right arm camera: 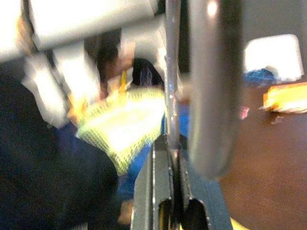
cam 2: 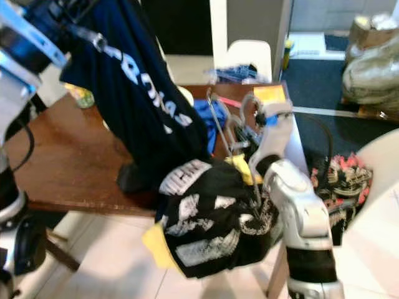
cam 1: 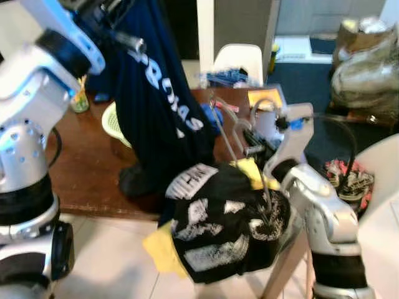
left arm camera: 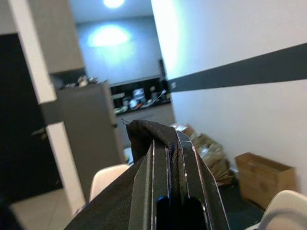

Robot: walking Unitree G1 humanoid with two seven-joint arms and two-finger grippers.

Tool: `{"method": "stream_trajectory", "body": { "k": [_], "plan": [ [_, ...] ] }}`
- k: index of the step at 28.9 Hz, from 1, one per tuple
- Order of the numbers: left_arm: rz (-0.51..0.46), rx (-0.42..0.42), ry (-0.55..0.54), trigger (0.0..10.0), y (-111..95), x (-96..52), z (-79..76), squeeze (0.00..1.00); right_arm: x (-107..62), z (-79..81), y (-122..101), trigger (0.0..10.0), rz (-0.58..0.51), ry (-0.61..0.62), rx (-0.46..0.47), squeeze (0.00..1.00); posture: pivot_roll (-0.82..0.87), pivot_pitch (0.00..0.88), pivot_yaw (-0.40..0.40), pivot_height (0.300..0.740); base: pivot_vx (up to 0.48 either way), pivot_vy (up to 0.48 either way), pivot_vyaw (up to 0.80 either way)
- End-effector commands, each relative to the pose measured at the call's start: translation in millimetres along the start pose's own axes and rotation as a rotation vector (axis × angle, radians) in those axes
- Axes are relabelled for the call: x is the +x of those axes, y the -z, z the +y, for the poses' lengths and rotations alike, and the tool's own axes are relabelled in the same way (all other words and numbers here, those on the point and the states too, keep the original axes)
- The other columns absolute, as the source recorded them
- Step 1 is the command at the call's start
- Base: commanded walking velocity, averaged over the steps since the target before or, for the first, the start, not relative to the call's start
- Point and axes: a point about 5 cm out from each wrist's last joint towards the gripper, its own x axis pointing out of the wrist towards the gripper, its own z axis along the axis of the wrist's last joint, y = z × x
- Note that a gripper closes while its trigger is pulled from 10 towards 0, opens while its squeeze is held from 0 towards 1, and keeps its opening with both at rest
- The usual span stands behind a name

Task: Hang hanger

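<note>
Blurring right claw (right arm camera: 173, 158) on hanger (cam 1: 225, 134)

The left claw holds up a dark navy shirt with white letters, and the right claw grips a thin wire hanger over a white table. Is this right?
Not quite: the table is brown wood, not white, as the left eye view shows. The rest holds: left claw with navy shirt, right claw shut on the wire hanger.

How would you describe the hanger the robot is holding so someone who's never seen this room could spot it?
Start at the brown wooden table; at its front edge the right gripper is shut on a thin metal wire hanger. A black shirt with white print droops from it. The navy shirt beside it hangs higher, from the left gripper.
</note>
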Motion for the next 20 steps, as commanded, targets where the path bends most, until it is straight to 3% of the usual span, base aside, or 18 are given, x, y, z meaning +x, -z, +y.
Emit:
{"method": "stream_trajectory", "body": {
  "k": [1,6,15,17,18,20],
  "plan": [
    [-0.042,0.046,-0.034,10.0,-12,-2.0,7.6,0.00,1.3,1.4,-12,10.0,-0.096,-0.008,0.068,0.00,0.00,0.000,0.081,0.740,0.000,0.000,0.00],
    [-0.055,0.044,-0.088,10.0,-13,-2.1,15.5,0.00,-2.0,-6.5,-15,10.0,-0.131,0.009,0.114,0.00,-0.01,0.000,0.081,0.740,0.000,0.000,0.00],
    [-0.051,0.030,-0.088,10.0,-8,1.4,12.4,0.00,-2.8,-6.2,-17,10.0,-0.151,0.005,0.133,0.00,-0.01,0.000,0.084,0.740,0.000,0.000,0.00],
    [-0.048,0.000,-0.080,10.0,-5,1.8,10.4,0.00,-3.7,-23.8,-13,10.0,-0.109,0.114,0.059,0.00,-0.01,0.000,0.085,0.740,0.000,0.000,0.00],
    [-0.048,0.000,-0.080,10.0,-5,1.8,10.4,0.00,-3.7,-23.8,-13,10.0,-0.109,0.114,0.059,0.00,-0.01,0.000,0.085,0.740,0.000,0.000,0.00],
    [0.021,-0.045,-0.063,10.0,15,-0.3,6.2,0.00,-8.5,-48.7,-8,10.0,-0.046,0.263,-0.048,0.00,-0.02,0.000,0.086,0.740,0.000,0.000,0.00]
  ]
}}
